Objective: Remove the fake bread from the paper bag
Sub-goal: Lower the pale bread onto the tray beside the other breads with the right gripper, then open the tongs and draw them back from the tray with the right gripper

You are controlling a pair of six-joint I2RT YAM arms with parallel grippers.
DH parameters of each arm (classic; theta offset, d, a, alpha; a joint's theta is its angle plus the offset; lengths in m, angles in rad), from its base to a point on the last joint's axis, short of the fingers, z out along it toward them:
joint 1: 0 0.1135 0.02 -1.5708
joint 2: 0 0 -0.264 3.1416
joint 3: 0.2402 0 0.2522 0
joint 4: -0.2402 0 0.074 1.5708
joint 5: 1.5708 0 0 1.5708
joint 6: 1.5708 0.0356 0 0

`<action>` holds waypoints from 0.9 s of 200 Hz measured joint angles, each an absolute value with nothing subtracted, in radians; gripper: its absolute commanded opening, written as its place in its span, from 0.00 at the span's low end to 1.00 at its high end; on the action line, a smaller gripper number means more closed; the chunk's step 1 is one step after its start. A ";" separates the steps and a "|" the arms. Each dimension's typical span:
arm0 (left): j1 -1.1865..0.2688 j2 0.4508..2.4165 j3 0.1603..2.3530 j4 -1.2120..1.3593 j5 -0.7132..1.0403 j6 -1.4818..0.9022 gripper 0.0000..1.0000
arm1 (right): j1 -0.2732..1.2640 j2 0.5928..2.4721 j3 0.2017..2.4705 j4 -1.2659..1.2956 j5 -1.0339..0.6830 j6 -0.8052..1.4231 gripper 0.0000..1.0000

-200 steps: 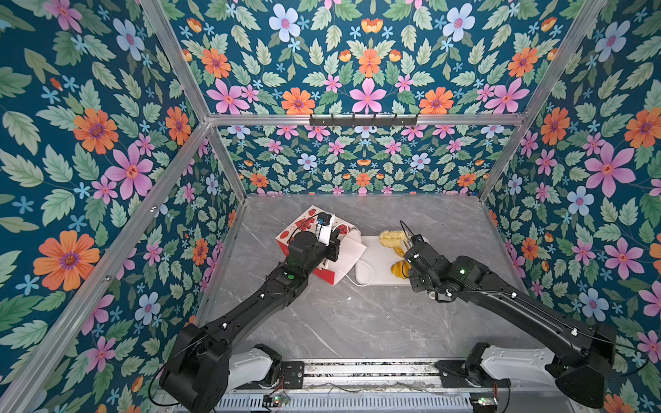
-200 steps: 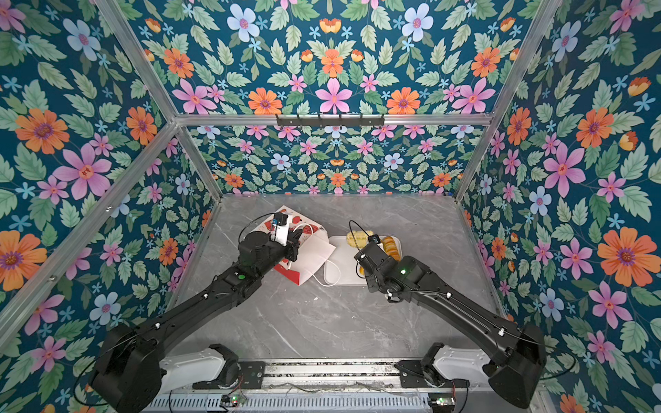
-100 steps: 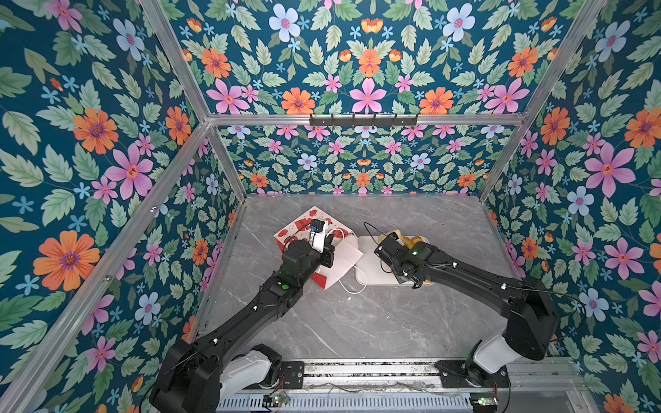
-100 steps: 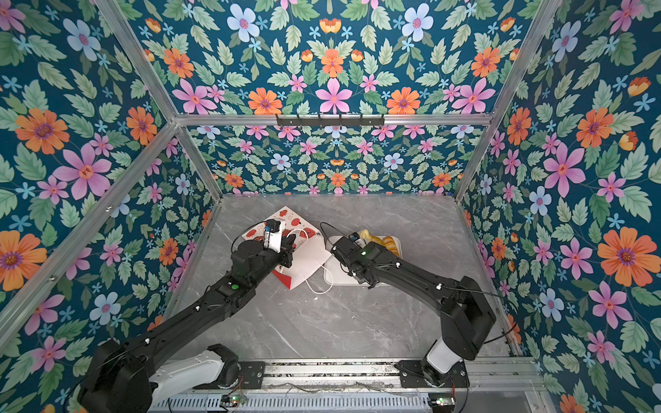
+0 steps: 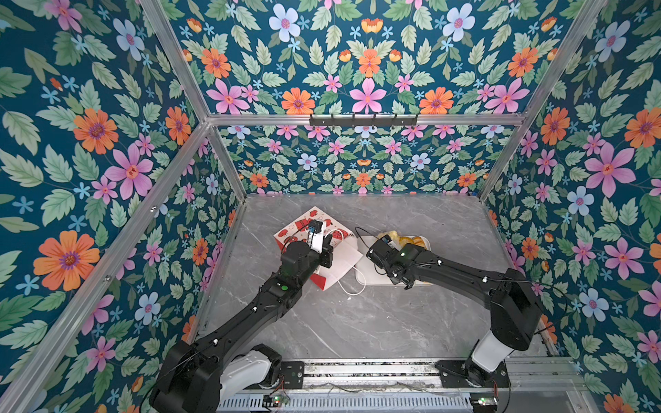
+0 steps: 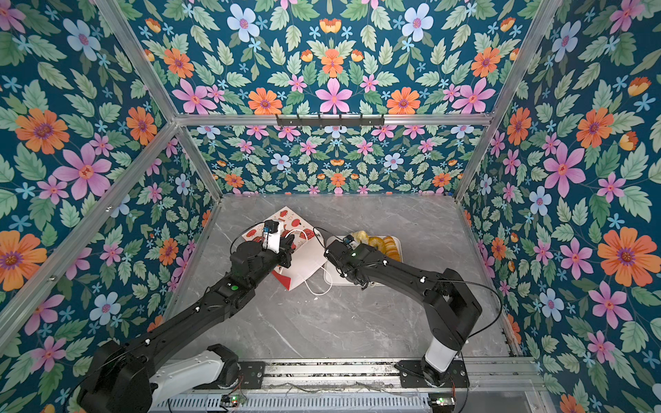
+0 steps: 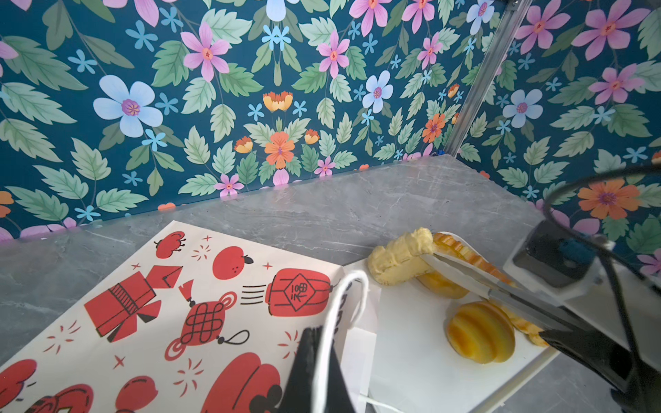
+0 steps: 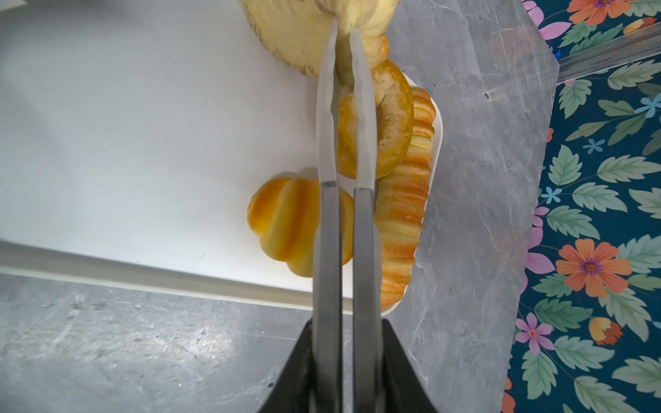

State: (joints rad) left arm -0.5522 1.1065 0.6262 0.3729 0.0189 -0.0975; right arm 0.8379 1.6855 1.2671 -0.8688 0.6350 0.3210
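Pastry (image 7: 400,259) clamped at the far end of the tray (image 8: 143,125), paper bag (image 7: 214,304) flat beside it
Nearest, the left gripper (image 7: 311,357) sits closed at the bag's mouth, a white cord handle (image 7: 354,275) looped across it. On the tray rest a ridged bun (image 8: 286,221), a twisted stick (image 8: 404,214) and a ring donut (image 8: 390,118). Farthest, the tongs in the right gripper (image 8: 344,32) squeeze the pale yellow pastry between their tips, just beyond the donut.

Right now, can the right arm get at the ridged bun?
Probably not yet: the right gripper is shut on tongs that pinch a pale pastry. The ridged bun lies bare on the tray beneath the tongs, reachable once they let go.
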 measured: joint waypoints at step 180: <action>-0.548 1.106 0.594 0.398 0.026 -0.106 0.00 | 1.024 1.684 1.259 -0.969 0.545 0.490 0.41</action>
State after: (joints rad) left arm -0.5480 1.1057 0.5941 0.3977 0.0257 -0.1059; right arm 1.0237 1.6840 1.2591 -0.9688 0.5449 0.4896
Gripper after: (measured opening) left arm 0.048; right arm 0.409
